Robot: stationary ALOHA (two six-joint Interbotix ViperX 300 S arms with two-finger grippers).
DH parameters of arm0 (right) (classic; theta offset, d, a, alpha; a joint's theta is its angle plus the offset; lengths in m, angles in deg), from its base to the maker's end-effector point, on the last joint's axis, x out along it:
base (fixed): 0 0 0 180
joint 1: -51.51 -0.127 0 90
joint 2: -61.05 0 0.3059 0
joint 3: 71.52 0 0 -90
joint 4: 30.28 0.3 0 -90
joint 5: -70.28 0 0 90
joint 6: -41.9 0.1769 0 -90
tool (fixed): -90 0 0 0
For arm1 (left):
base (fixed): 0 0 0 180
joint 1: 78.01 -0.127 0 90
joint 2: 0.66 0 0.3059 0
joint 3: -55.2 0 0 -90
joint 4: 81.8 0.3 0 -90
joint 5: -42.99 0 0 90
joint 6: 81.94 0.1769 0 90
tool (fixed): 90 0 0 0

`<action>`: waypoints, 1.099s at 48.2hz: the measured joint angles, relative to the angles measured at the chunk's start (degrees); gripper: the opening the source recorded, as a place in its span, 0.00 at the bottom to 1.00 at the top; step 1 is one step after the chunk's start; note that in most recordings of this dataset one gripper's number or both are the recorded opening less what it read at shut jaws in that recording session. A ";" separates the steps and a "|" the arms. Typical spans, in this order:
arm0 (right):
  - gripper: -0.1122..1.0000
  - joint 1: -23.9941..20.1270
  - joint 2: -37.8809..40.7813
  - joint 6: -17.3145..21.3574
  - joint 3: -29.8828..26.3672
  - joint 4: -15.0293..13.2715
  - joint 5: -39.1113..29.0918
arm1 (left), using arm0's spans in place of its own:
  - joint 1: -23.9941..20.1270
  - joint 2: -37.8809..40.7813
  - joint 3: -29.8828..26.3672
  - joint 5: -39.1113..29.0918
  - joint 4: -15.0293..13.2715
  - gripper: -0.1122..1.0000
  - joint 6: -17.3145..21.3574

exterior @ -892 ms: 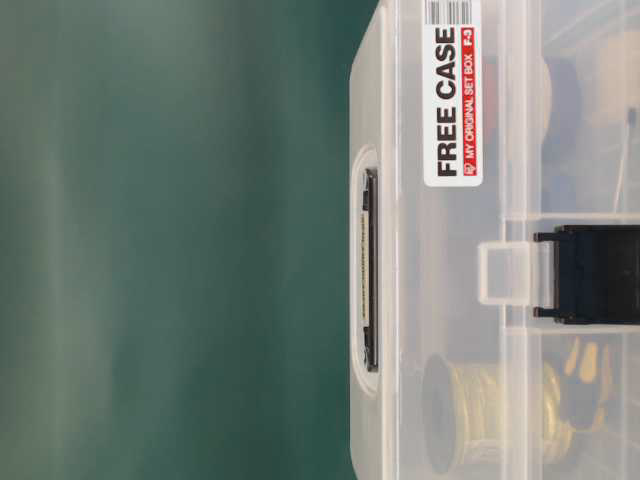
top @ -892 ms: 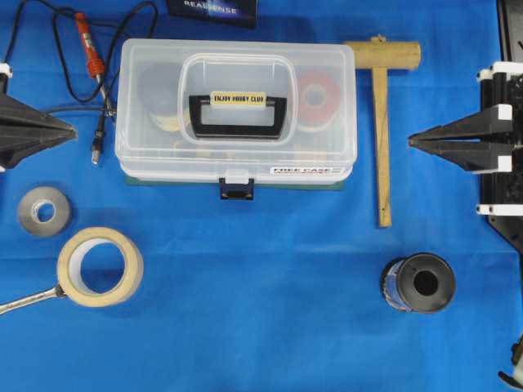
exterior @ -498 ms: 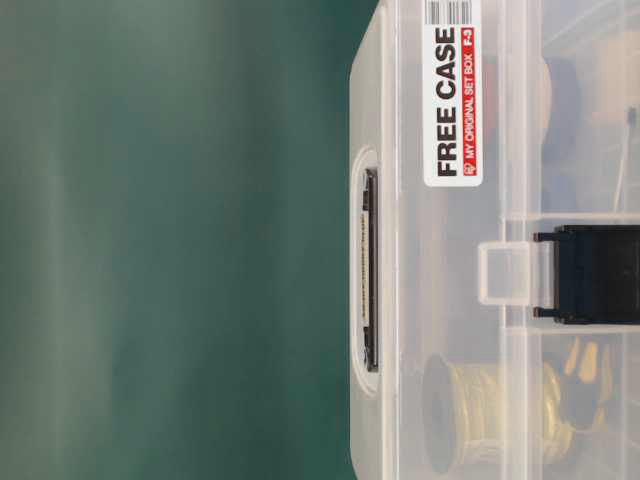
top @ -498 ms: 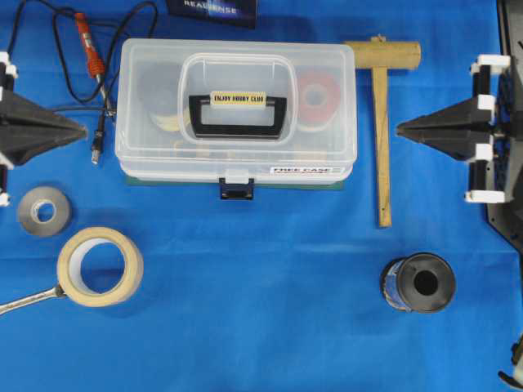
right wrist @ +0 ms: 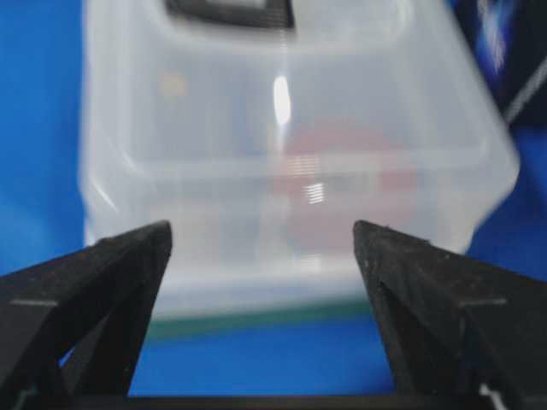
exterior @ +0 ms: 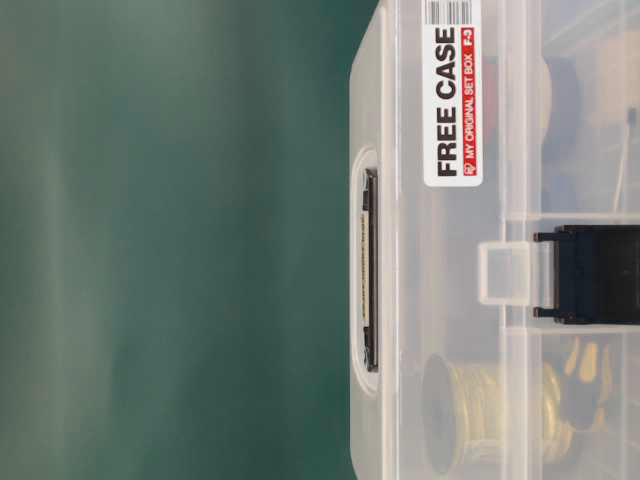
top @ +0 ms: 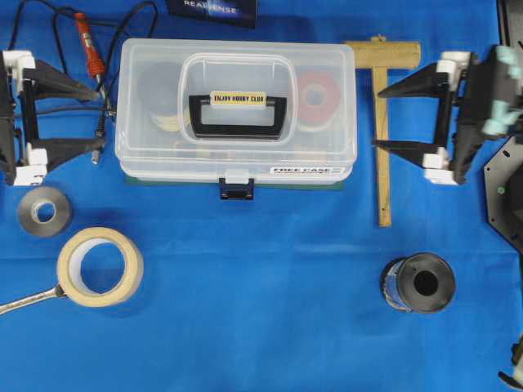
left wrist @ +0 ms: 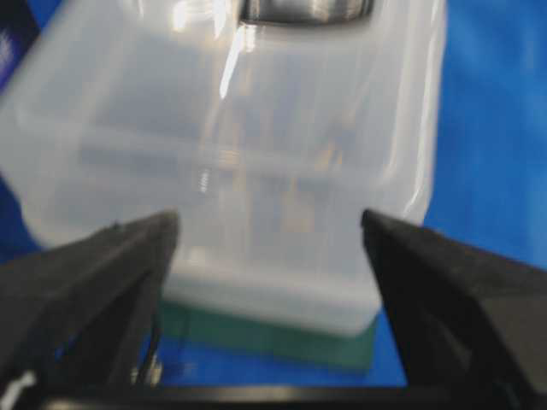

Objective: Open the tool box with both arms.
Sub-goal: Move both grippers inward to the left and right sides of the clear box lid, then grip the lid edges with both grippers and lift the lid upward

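While the tool box (top: pixel 237 110) sits closed in the middle of the blue cloth (top: pixel 261 286), both pincers face its short ends. The left gripper (top: pixel 96 117) and the right gripper (top: pixel 380 116) are spread wide and hold nothing. Both should take the lid by those ends and lift it together; the small dark latch (top: pixel 236 191) at the front already hangs undone.
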 measured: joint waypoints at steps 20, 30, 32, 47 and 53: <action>0.84 1.67 11.87 0.00 -3.60 0.18 -0.70 | -3.43 7.47 0.00 2.81 0.00 0.87 0.79; 0.84 1.76 12.13 0.00 -3.78 0.18 -0.70 | -3.43 11.78 -1.49 5.36 0.00 0.87 1.14; 0.84 1.67 12.13 -0.09 -3.78 0.18 -0.62 | -3.52 12.39 -1.76 5.45 0.00 0.87 1.05; 0.84 1.76 12.13 -0.09 -3.87 0.18 -0.09 | -3.87 14.77 -2.29 5.54 0.00 0.87 1.05; 0.84 1.76 12.22 -0.18 -4.22 0.09 -0.18 | -3.87 14.06 -2.29 5.54 0.00 0.87 1.05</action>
